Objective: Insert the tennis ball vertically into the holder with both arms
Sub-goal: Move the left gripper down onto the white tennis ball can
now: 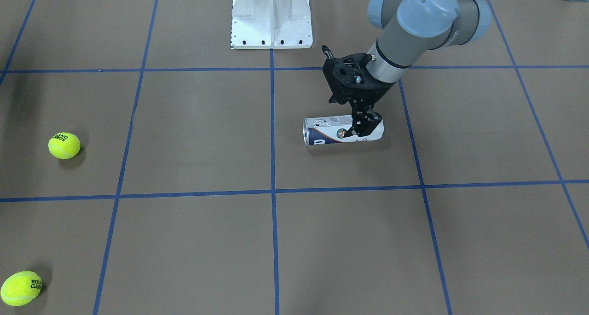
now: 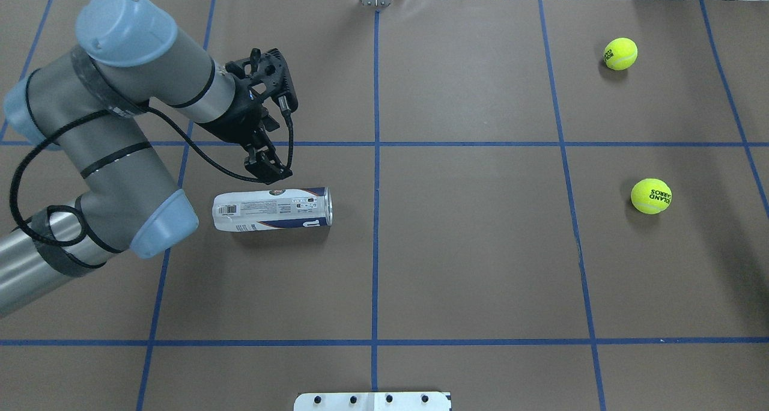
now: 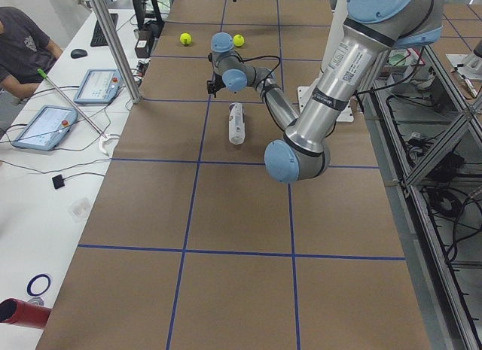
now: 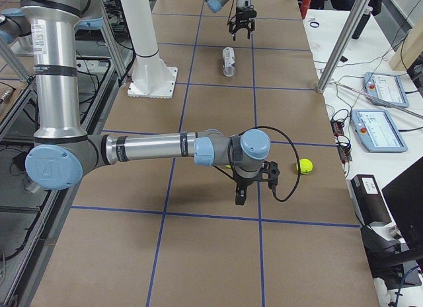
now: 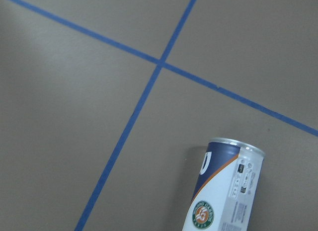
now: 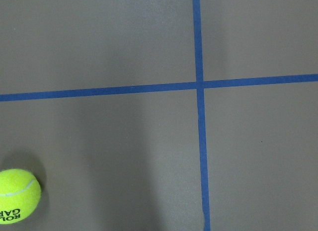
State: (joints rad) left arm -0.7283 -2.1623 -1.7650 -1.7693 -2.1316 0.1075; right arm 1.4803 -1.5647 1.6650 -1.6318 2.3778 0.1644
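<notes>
The holder, a clear can (image 2: 273,208) with a white and navy label, lies on its side on the brown table, its metal-rimmed mouth towards the table's middle. It also shows in the front view (image 1: 340,130) and the left wrist view (image 5: 226,191). My left gripper (image 2: 268,166) hangs well above it (image 1: 363,125), fingers pointing down, open and empty. Two yellow tennis balls (image 2: 620,53) (image 2: 650,196) lie far off on my right side. My right gripper (image 4: 240,196) shows only in the right side view, near a ball (image 6: 16,196); it is open.
The white pedestal base (image 1: 271,20) stands at the robot's edge of the table. Blue tape lines (image 2: 376,158) mark a grid on the table. Control tablets (image 4: 383,129) and cables lie on a side bench beyond the far table edge.
</notes>
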